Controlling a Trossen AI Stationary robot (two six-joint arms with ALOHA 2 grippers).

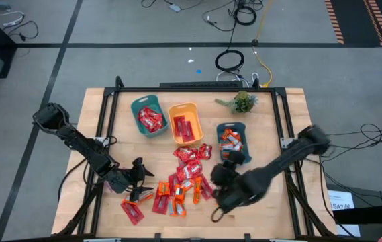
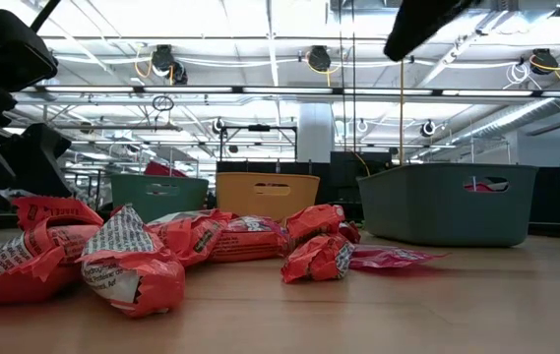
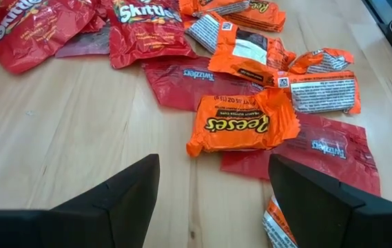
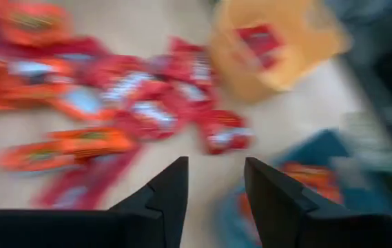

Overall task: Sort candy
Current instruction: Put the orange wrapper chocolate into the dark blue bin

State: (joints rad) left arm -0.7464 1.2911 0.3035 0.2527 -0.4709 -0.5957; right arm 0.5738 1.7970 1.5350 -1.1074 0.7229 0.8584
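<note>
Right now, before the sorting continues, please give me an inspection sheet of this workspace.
Surface: wooden table, bare at the right.
Job's things: loose candy pile at table front; a Reese's packet lies ahead of the left gripper. Left teal bin and orange bin hold red candy; right teal bin holds orange candy.
Clutter: small green plant.
Grippers: left gripper open, empty, near the pile; right gripper open, empty, above the pile's right side.
Cables: cables on the floor behind the table.
Surroundings: nothing seen of people.
</note>
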